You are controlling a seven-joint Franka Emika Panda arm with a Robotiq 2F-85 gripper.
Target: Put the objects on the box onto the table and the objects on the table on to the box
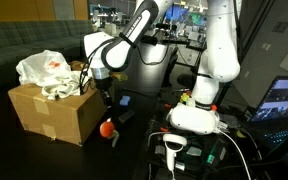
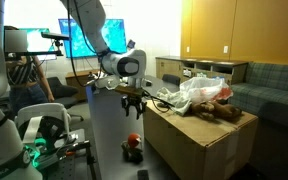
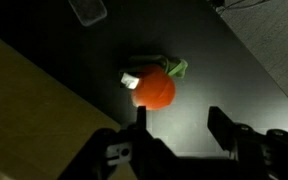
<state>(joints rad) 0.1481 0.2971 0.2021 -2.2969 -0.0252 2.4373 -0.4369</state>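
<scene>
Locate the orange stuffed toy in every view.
In an exterior view: orange stuffed toy low, left of centre, right of the box.
In an exterior view: low centre, left of the box.
Wrist view: centre, box at left.
Shared landmark: the box.

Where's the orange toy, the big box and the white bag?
orange toy (image 3: 154, 90): wrist view, on its round orange body.
box (image 1: 54, 115): in an exterior view, on its brown front side.
white bag (image 1: 46, 68): in an exterior view, on the crumpled middle, on top of the box.
</scene>
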